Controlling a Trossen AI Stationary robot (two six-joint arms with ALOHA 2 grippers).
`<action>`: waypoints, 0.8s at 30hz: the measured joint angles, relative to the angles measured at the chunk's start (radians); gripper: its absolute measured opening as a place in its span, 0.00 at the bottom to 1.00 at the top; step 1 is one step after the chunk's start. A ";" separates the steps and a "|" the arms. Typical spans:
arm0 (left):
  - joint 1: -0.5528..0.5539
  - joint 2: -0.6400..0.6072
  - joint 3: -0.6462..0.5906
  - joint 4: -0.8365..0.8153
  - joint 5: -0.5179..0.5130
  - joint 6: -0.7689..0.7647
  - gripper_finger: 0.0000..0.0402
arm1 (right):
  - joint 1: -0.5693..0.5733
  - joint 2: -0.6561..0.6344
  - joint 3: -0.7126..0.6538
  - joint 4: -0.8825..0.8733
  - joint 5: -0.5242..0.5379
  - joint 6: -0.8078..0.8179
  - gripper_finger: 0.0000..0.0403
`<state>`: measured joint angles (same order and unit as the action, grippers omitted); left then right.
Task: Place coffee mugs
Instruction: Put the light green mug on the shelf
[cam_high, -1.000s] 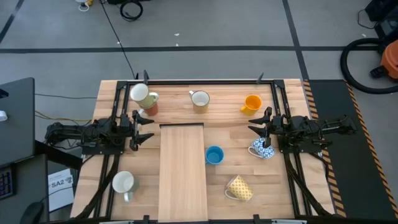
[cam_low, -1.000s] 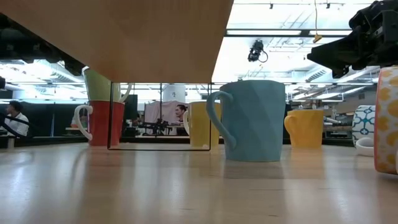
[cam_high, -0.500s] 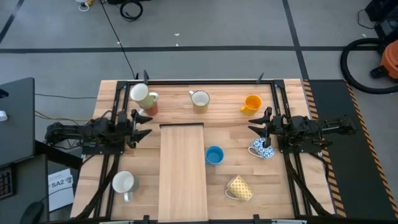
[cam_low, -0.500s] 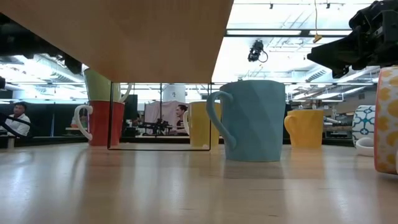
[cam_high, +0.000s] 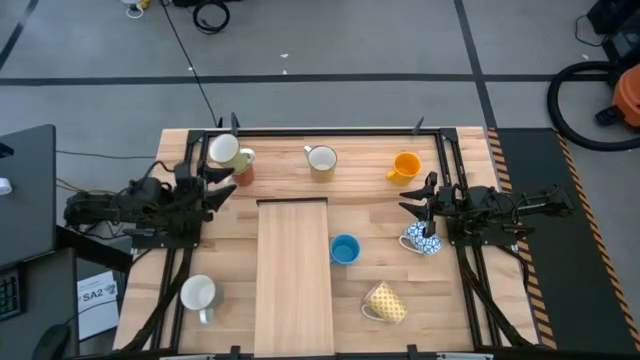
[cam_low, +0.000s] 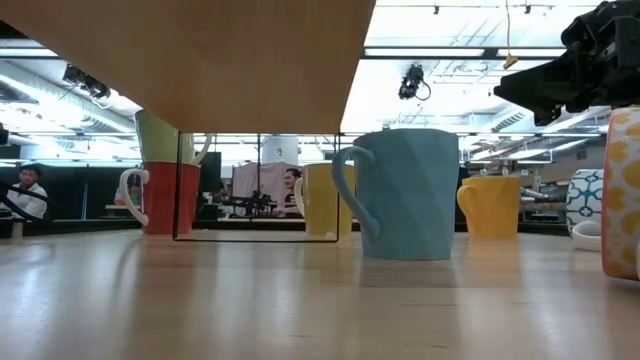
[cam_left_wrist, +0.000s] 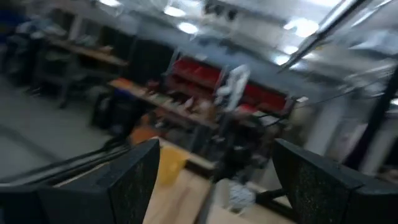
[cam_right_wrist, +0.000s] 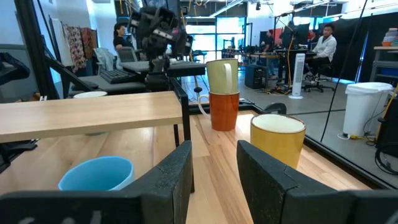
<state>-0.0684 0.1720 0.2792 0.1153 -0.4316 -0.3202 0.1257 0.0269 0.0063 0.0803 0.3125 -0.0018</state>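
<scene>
Wooden table (cam_high: 300, 155) carries a raised plank shelf (cam_high: 294, 270) and scattered mugs; left gripper (cam_high: 218, 172) and right gripper (cam_high: 416, 200) both spread apart.

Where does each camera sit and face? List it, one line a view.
High: overhead, straight down on the table; left gripper and right gripper show.
Low: table height, level across at the blue mug; right arm upper right.
Left wrist: past its open gripper into the room.
Right wrist: across the table at the stacked mugs; own gripper, left arm beyond.
Shared: blue mug, in high, low, right wrist.
</scene>
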 joint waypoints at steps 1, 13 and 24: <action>0.000 0.023 0.039 -0.063 -0.020 -0.013 0.79 | 0.000 0.000 0.000 0.000 0.000 0.000 0.33; 0.005 0.320 0.492 -0.679 -0.209 -0.145 0.78 | 0.000 0.000 0.000 0.000 0.000 0.000 0.33; 0.235 0.558 0.741 -1.039 -0.142 -0.149 0.78 | 0.000 0.000 0.000 0.006 0.000 0.000 0.33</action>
<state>0.1661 0.7296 1.0199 -0.9233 -0.5736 -0.4694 0.1254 0.0269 0.0066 0.0867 0.3126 -0.0018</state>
